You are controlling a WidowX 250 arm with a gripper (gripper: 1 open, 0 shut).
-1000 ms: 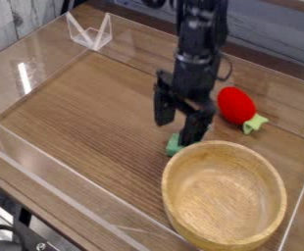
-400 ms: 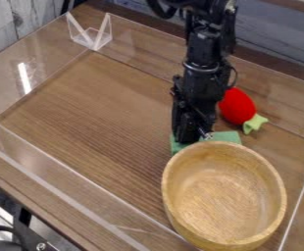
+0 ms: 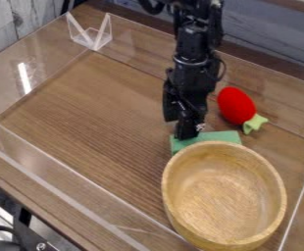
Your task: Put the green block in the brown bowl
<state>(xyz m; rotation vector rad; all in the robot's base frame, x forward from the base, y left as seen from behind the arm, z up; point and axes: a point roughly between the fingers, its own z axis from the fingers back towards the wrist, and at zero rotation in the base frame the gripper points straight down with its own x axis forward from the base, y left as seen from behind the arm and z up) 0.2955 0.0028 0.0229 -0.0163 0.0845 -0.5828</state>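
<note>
Directly beneath the gripper point(image 3: 183, 128), on the wooden tabletop point(image 3: 89, 108), the green block point(image 3: 205, 141) is lying flat, its far end tucked under the fingertips and its near edge sitting just beside the far rim of the brown bowl point(image 3: 226, 201). The gripper is pointing straight down, and its dark fingers point(image 3: 172, 108) are hanging at or just above the block; whether they are actually touching it cannot be told from this angle. How far apart the jaws are standing is also hard to read here, since the fingers are overlapping into one dark shape, so I cannot tell whether they are wide or narrow, and nothing shows the block being lifted. The bowl is resting in front of the gripper, toward the camera and a little to the right in the picture, with its hollow showing bare wood grain. To the right of the gripper, a red strawberry toy point(image 3: 236, 105) with a small green leafy tip is lying on the tabletop, apart from both the fingers and the bowl. Clear acrylic walls point(image 3: 37, 167) are bordering the tabletop well away to the left of the gripper.
</note>
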